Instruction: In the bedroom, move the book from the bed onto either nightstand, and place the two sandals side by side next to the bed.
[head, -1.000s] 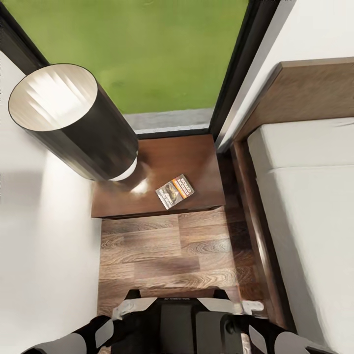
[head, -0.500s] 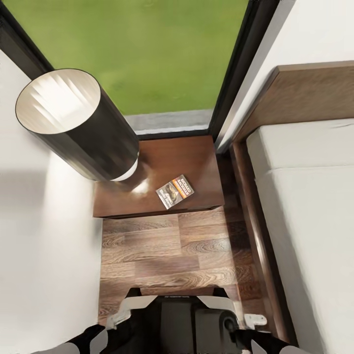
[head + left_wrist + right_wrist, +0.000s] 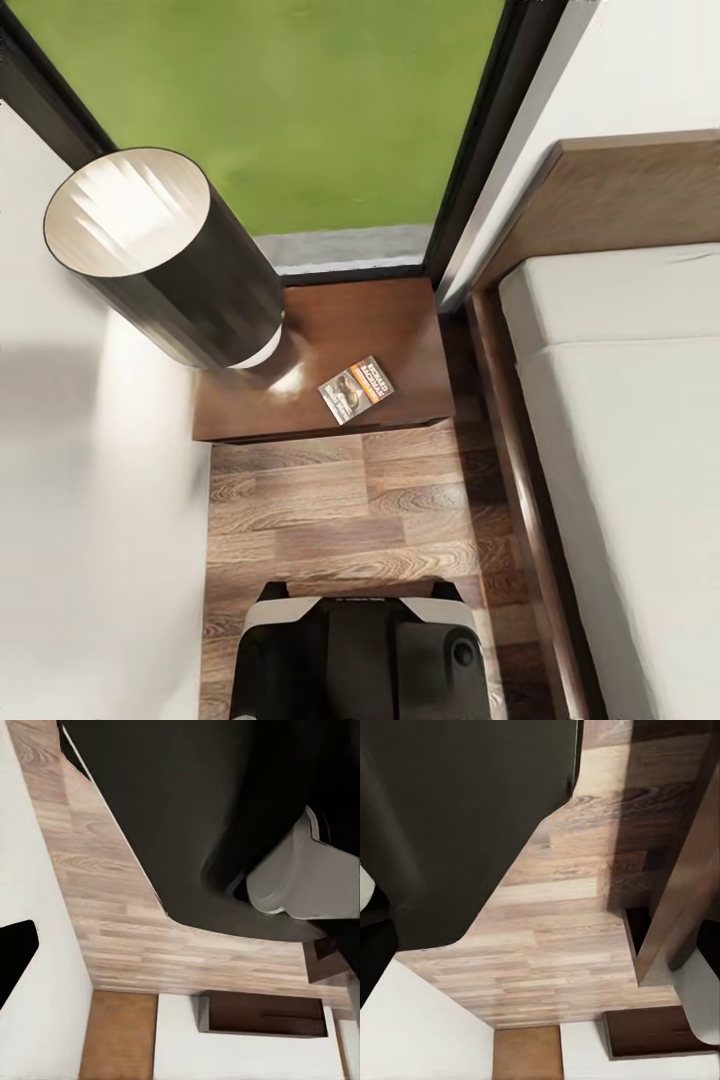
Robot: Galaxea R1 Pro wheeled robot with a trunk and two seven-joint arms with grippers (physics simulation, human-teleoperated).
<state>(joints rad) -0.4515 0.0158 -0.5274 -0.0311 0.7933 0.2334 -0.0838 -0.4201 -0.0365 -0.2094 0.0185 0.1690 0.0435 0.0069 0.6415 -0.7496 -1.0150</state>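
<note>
- From the head view we see the book (image 3: 356,389) lying flat on the nightstand (image 3: 390,325), near its front edge, cover up.
- Sharing the nightstand top is a tall dark cylindrical lamp (image 3: 165,260), which stands on the side away from the bed; it sits near the book without touching it.
- The bed (image 3: 630,420) runs along the right, its dark wood frame just beside the nightstand and its grey mattress bare in the part we see.
- Behind the nightstand a dark-framed window (image 3: 300,110) looks onto green ground.
- A narrow strip of wood-plank floor (image 3: 350,510) lies between our base (image 3: 360,655) and the nightstand, hemmed by a white wall (image 3: 90,520) and the bed frame.
- We cannot tell how either gripper's jaws stand; the wrist views give us floor, wall and dark robot body.
</note>
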